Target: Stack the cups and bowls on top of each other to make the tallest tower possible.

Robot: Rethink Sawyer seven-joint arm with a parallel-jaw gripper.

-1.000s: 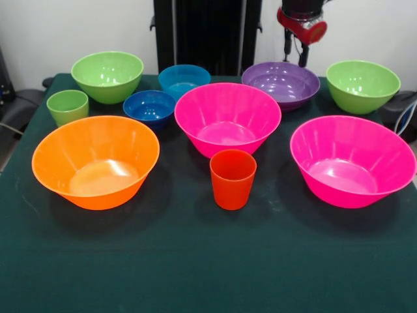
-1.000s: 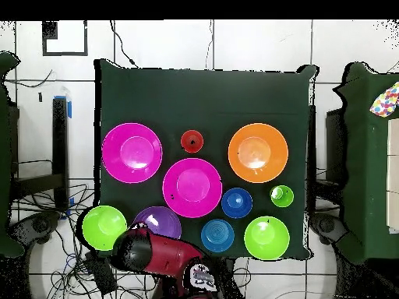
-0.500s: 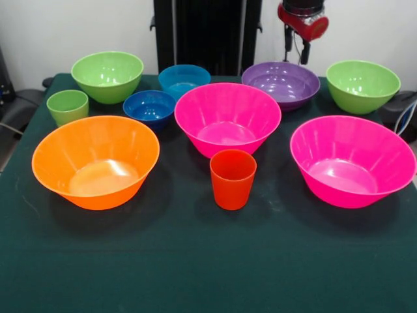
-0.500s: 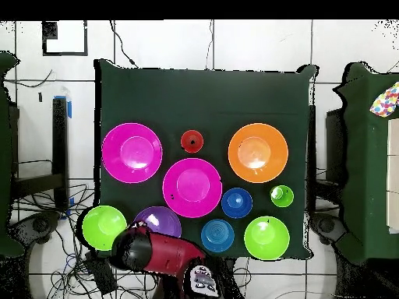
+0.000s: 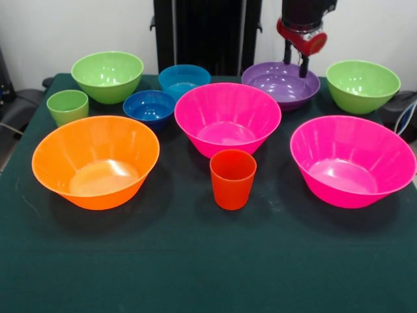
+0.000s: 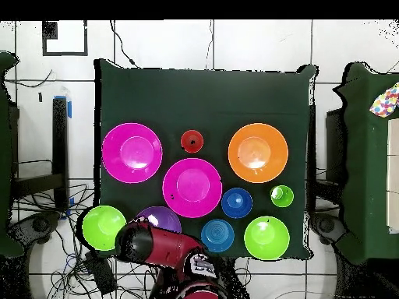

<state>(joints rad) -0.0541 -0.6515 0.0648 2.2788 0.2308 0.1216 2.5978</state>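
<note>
My gripper [image 5: 295,60] hangs open and empty just over the far rim of the purple bowl [image 5: 280,85]. In the overhead view the red arm head [image 6: 139,241] hides the gripper and part of the purple bowl [image 6: 161,217]. All bowls and cups stand apart and upright, none nested: the orange bowl [image 5: 96,163], two pink bowls [image 5: 227,117] [image 5: 352,160], two green bowls [image 5: 107,75] [image 5: 363,85], a light blue bowl [image 5: 184,79] and a dark blue bowl [image 5: 150,107]. The orange-red cup [image 5: 232,178] stands front centre. The green cup [image 5: 68,106] is at the left.
A dark green cloth covers the table [image 5: 208,261], with a wide bare strip along the front. Black chairs [image 6: 366,156] stand at both sides in the overhead view, and cables lie on the tiled floor [image 6: 54,265] near the robot's base.
The gripper has come down from the top edge toward the purple bowl's far rim. In the overhead view the arm head has shifted a little over that bowl. Bowls and cups are unmoved.
</note>
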